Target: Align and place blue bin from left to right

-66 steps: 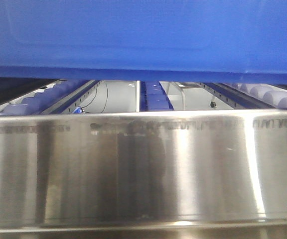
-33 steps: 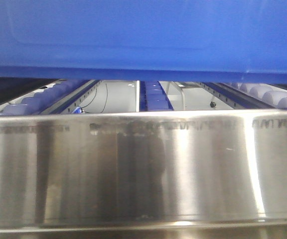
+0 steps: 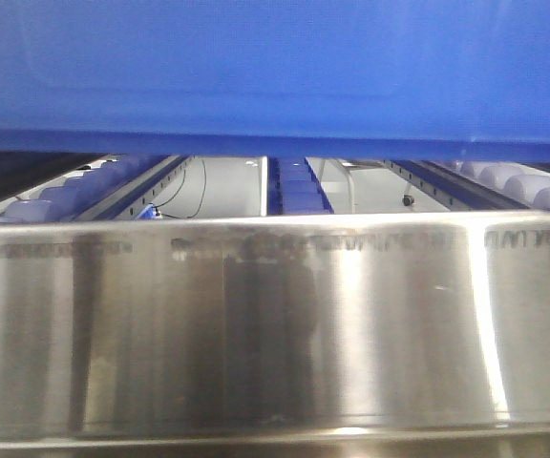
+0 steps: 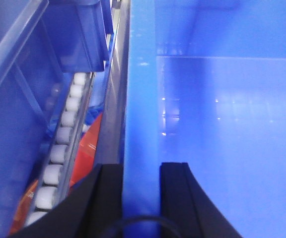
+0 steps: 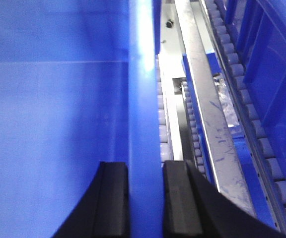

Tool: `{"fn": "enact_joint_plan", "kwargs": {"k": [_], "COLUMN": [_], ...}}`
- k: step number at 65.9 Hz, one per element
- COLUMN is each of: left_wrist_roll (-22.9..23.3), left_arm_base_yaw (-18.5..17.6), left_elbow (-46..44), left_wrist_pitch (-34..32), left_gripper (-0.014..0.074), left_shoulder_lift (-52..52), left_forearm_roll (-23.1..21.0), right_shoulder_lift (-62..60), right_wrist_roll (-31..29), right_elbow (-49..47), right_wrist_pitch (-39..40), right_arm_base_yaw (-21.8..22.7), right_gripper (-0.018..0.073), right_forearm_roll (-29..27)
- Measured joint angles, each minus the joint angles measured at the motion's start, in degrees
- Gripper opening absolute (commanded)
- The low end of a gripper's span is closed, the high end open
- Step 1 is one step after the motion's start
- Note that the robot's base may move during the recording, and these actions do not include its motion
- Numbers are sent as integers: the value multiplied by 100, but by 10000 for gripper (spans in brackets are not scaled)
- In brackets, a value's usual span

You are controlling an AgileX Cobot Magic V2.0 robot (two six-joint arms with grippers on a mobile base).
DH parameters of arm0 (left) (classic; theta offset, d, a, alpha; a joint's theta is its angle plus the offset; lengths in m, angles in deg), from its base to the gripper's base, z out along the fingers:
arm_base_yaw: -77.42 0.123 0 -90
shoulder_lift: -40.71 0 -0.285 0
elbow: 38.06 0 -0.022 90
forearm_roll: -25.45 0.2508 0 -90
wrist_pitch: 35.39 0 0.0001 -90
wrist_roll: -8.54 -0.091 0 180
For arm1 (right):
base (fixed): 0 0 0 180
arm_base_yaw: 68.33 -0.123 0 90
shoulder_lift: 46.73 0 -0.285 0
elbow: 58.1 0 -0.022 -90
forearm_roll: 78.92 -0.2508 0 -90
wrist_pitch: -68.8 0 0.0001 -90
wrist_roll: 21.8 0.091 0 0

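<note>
The blue bin (image 3: pixel 275 67) fills the whole top of the front view, and its straight bottom edge runs level from side to side. Under that edge is a low open gap. Through it show roller tracks (image 3: pixel 55 196) sloping back beneath the bin. A shiny steel panel (image 3: pixel 275 324) crosses in front of and below the bin.

At the bin's left wall, the left gripper (image 4: pixel 141 173) straddles the upright rim. Its black fingers (image 4: pixel 106 198) are closed on that wall, one outside and one inside, pressed flat to it. The inside of the bin (image 4: pixel 232 124) is smooth and bare. Just outside this wall a line of white rollers (image 4: pixel 58 153) runs alongside, with something orange (image 4: pixel 91 148) under them. A second blue container (image 4: pixel 14 99) stands beyond the rollers, leaving only a narrow lane on that side.

At the bin's right wall (image 5: pixel 143 99), the right gripper (image 5: pixel 145 171) grips the rim the same way, its fingers (image 5: pixel 180 198) shut on both faces. Outside it lie small rollers and a scratched steel rail (image 5: pixel 207 114). Past the rail is another row of rollers and then another blue crate (image 5: pixel 277 74), so there is more open room on this side
</note>
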Motion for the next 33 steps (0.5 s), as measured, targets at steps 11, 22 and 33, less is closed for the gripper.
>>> {"fn": "enact_joint_plan", "kwargs": {"k": [11,22,33], "left_wrist_roll": [-391,-577,-600], "left_arm_base_yaw": [582,969,1130], "left_elbow": [0,0,0], "left_wrist_pitch": [-382,-692,-874], "left_gripper": [-111,-111,-111], "left_shoulder_lift": [321,647,867], "left_forearm_roll": [-813,-1232,-1300], "right_shoulder_lift": [279,502,684], "right_wrist_roll": [-27,-49,-49], "right_elbow": [0,0,9], "right_wrist_pitch": [33,69,315], "right_arm_base_yaw": [258,426,573], "right_gripper": [-71,-71,-71], "right_forearm_roll": [-114,-123,-123]}}
